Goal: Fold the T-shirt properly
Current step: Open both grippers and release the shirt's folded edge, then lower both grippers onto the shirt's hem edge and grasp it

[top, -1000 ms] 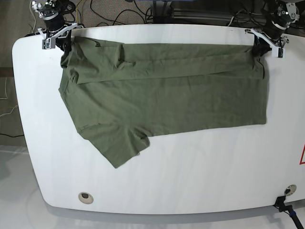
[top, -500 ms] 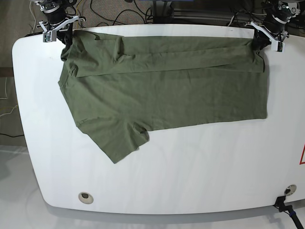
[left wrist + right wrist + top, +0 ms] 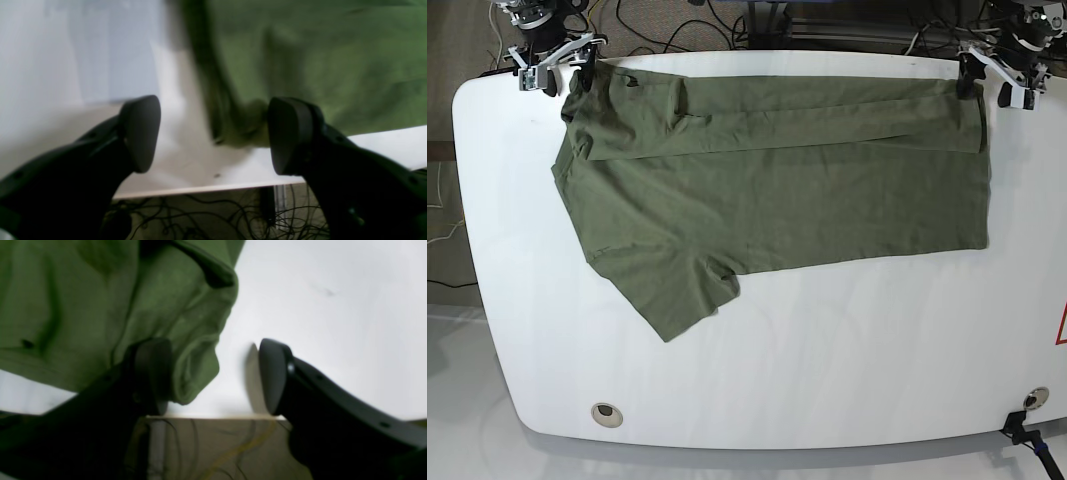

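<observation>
The olive-green T-shirt (image 3: 777, 190) lies spread on the white table (image 3: 827, 370), its far edge folded over into a long strip and one sleeve pointing toward the near left. My right gripper (image 3: 562, 68) stands open at the shirt's far left corner. In the right wrist view the bunched cloth (image 3: 186, 350) rests against one finger (image 3: 153, 373) of the gripper (image 3: 213, 376), unclamped. My left gripper (image 3: 989, 82) is open at the far right corner. In the left wrist view the cloth corner (image 3: 240, 133) lies between the parted fingers of the gripper (image 3: 213, 136), near the right pad (image 3: 287, 136).
Both grippers hang at the table's far edge, with loose cables (image 3: 677, 25) on the floor behind it. A round hole (image 3: 607, 413) sits near the front left, a black clamp (image 3: 1027, 430) at the front right corner, and a red-and-white sticker (image 3: 1061, 330) on the right edge.
Both grippers pulled the folded strip slightly toward the far edge, then opened and let go of the shirt's corners. The cloth now lies loose between their fingers.
</observation>
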### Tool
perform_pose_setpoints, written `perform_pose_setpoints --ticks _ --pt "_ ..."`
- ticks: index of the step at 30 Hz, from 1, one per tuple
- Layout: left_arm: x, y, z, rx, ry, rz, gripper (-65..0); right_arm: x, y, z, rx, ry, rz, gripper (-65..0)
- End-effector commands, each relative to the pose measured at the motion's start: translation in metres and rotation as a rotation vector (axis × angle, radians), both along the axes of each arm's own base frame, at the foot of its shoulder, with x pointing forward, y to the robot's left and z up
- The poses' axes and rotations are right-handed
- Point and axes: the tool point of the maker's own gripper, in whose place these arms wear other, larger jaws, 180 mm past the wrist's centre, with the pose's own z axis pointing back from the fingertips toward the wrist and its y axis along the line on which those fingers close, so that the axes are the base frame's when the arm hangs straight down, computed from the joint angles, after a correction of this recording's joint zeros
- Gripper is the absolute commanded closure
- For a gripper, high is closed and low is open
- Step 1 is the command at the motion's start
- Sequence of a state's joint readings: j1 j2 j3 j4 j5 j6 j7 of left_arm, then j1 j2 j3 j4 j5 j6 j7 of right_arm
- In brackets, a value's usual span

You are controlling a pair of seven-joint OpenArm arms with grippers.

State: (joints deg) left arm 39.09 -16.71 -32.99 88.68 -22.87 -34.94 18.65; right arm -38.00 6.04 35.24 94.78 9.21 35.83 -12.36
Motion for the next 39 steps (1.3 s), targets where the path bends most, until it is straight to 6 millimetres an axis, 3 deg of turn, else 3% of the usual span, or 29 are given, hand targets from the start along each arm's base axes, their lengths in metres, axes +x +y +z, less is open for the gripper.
perform_pose_setpoints --ticks 1,9,18,25,31,34,39 --pt "-0.003 0.003 0.003 0.038 0.033 -0.028 -48.0 -0.001 -0.001 0.007 -0.033 0.014 0.023 -40.2" --pt "0.039 -0.003 0.051 0.106 -0.123 -0.081 -48.0 0.020 0.001 0.034 -0.098 -0.026 0.083 -40.2" --pt "0.044 -0.007 0.057 0.107 -0.145 -0.093 -48.0 0.037 -0.018 0.061 -0.191 -0.068 0.151 -40.2" --pt "0.071 -0.015 0.067 0.082 -0.230 -0.069 -48.0 0.093 -0.016 0.092 -0.208 -0.230 0.147 -40.2" --pt "0.108 -0.025 0.085 0.067 -0.329 -0.084 -48.0 0.145 0.000 0.106 -0.183 -0.300 0.168 -40.2" --pt "0.125 -0.032 0.094 0.055 -0.374 -0.094 -48.0 0.171 0.014 0.107 -0.142 -0.323 0.200 -40.2" --pt "0.148 -0.033 0.110 0.060 -0.431 -0.095 -48.0 0.204 0.011 0.099 -0.085 -0.331 0.174 -40.2"
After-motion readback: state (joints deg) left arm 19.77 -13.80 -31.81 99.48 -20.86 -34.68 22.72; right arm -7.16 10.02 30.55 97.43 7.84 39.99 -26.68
